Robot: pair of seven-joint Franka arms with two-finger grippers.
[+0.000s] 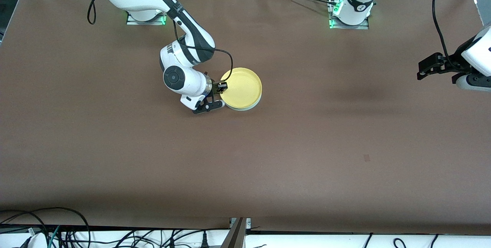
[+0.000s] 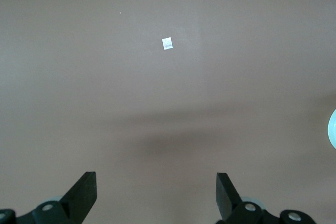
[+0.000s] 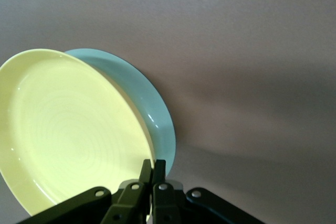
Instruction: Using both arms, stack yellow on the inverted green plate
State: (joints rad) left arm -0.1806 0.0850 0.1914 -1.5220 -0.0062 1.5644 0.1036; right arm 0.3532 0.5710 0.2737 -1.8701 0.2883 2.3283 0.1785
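1. The yellow plate [image 1: 242, 88] sits open side up over the green plate [image 1: 251, 106], of which only a pale sliver shows at the edge nearer the front camera. The pair lies on the table [image 1: 307, 144] toward the right arm's end, in front of that arm's base.
2. The right end effector [image 1: 222, 86] has its fingers pressed together on the yellow plate's rim, at the side facing the right arm. In the right wrist view the yellow plate [image 3: 68, 129] appears slightly offset from the green plate [image 3: 152, 108] beneath, so the stack does not look fully centred.
3. To finish well, I judge the yellow plate should be nudged until its rim lines up all round with the green one, then lowered flat before the pinch is released.
4. Release should be gentle and the withdrawal straight up; a sideways pull could drag the top plate off.
5. The left end effector [image 1: 431, 66], fingers spread and holding nothing, waits over bare table at the left arm's end; it should keep away.
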